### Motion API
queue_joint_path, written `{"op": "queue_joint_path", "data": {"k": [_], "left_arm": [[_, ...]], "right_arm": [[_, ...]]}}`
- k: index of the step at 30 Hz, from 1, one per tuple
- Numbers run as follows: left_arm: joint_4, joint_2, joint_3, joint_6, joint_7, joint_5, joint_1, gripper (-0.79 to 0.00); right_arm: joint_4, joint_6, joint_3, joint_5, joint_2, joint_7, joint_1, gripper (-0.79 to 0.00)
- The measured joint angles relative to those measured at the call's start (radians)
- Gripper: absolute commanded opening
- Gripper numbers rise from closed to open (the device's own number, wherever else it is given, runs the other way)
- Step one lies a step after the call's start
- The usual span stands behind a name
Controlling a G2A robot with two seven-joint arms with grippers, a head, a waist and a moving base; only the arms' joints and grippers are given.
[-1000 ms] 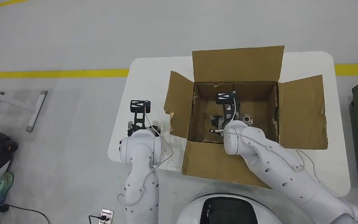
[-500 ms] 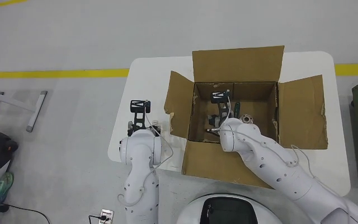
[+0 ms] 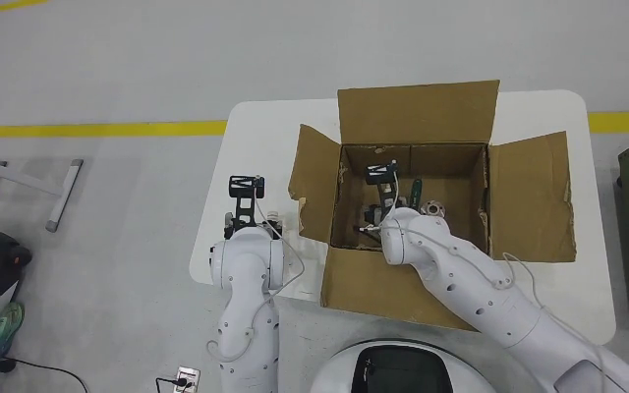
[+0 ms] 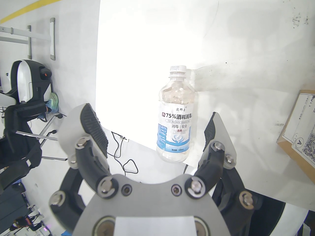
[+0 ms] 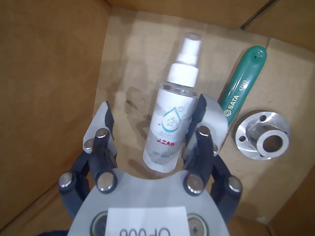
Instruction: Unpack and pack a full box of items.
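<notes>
An open cardboard box (image 3: 418, 113) stands on the white table (image 3: 260, 138). On its floor lie a white spray bottle (image 5: 169, 121), a green-handled tool (image 5: 242, 87) and a metal flange (image 5: 262, 137). My right gripper (image 5: 153, 106) is down inside the box, open, with a finger on either side of the spray bottle; one finger (image 5: 199, 109) is right against the bottle's side. Left of the box, a clear bottle (image 4: 176, 116) with a white cap lies on the table near its edge. Just above that bottle my left gripper (image 4: 150, 114) hangs open.
The box's flaps are folded outward on all sides, the right flap (image 3: 531, 196) lying over the table. A corner of a box flap (image 4: 299, 128) with labels is near the clear bottle. The table's far left part is bare.
My right gripper has shifted a little to the left inside the box, ending up over the spray bottle. The left arm has not moved.
</notes>
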Motion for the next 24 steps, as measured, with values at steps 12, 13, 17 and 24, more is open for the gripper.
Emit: {"op": "queue_joint_path", "data": {"k": [12,13,17,24], "left_arm": [[0.0,0.0,0.0,0.0,0.0,0.0,0.0,0.0],[0.0,0.0,0.0,0.0,0.0,0.0,0.0,0.0],[0.0,0.0,0.0,0.0,0.0,0.0,0.0,0.0],[0.0,0.0,0.0,0.0,0.0,0.0,0.0,0.0]], "right_arm": [[-0.159,-0.017,0.131,0.066,0.005,-0.026,-0.077,-0.785],[-0.196,-0.019,0.158,0.066,0.01,-0.028,-0.097,-0.785],[-0.343,-0.037,0.265,0.084,0.027,-0.041,-0.176,-0.785],[-0.605,-0.124,0.529,0.314,0.045,-0.11,-0.352,-0.785]]}}
